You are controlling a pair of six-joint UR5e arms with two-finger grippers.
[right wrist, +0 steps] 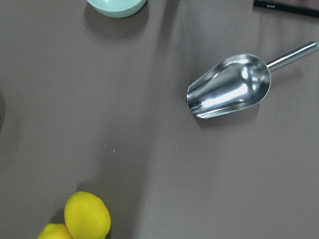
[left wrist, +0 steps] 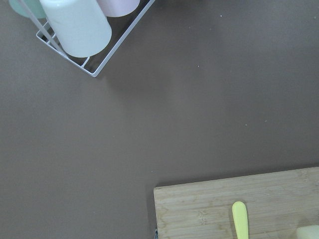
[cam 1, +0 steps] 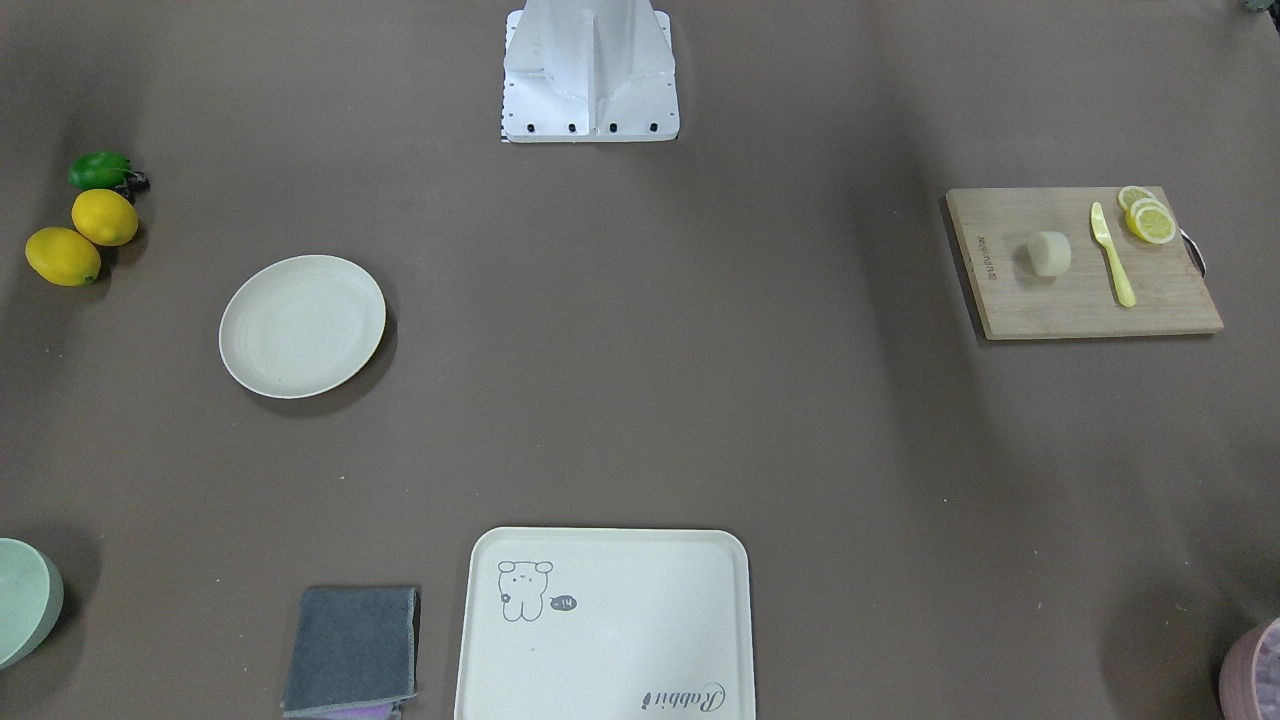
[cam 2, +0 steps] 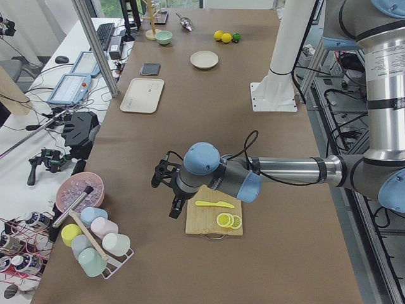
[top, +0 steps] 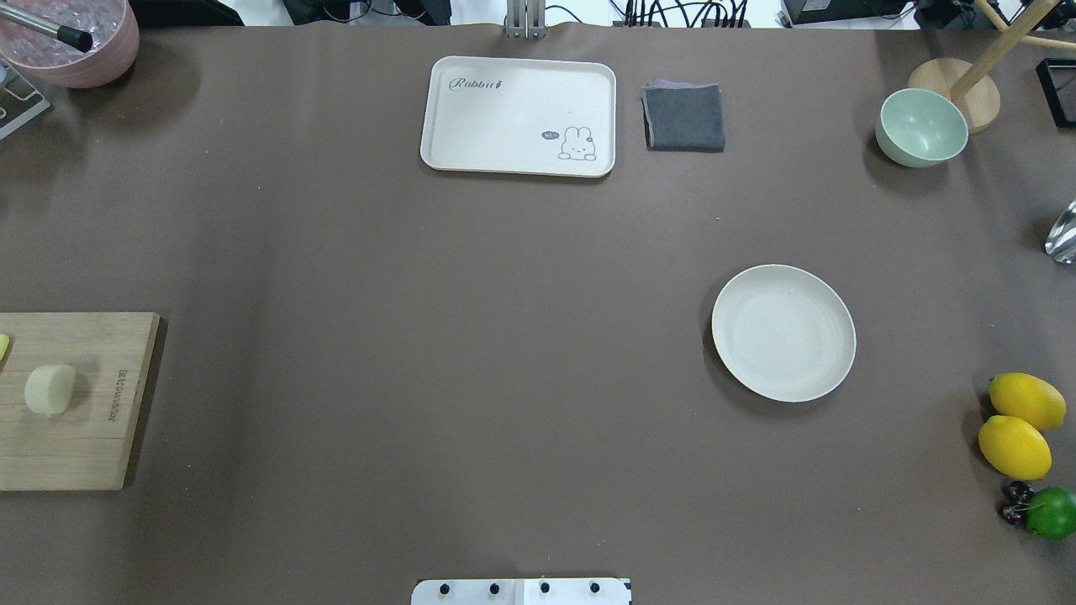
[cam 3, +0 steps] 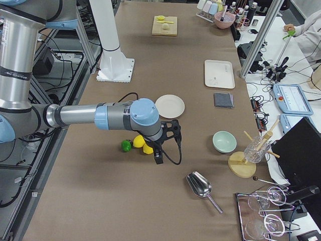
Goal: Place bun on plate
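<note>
The bun (cam 1: pixel 1049 253) is a small pale lump lying on a wooden cutting board (cam 1: pixel 1083 305) at the table's left end; it also shows in the overhead view (top: pixel 50 390). The plate (cam 1: pixel 302 325), round and cream-white, sits bare on the right half of the table (top: pixel 783 333), far from the bun. My left gripper (cam 2: pixel 164 193) hangs over the table beside the board, and shows only in the exterior left view. My right gripper (cam 3: pixel 169 146) hovers near the lemons, beyond the plate (cam 3: pixel 169 106). Both grippers are open.
A yellow knife (cam 1: pixel 1112 255) and lemon slices (cam 1: pixel 1150 220) share the board. A rabbit tray (cam 1: pixel 600 620) and grey cloth (cam 1: pixel 352 648) lie at the far edge. A green bowl (top: pixel 921 126), two lemons (top: pixel 1015 445), a lime (top: pixel 1051 512) and a metal scoop (right wrist: pixel 229 87) sit at the right end.
</note>
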